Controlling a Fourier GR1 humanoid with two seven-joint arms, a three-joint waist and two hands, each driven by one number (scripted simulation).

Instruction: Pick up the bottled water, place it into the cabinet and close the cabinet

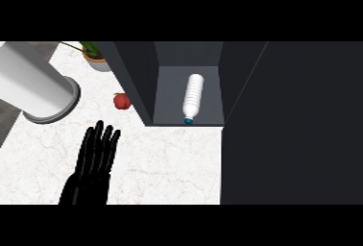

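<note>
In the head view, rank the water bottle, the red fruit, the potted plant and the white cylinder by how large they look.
1. White cylinder, by far the largest, though cut by the edge.
2. Water bottle, lying in the cabinet.
3. Potted plant and red fruit look similar; the plant is cropped, so unranked.

The counter is seen as smooth white marble with faint veining; the cabinet is finished matt dark grey; the bottled water is shown in ribbed white plastic; the left hand is rendered matt black
</note>
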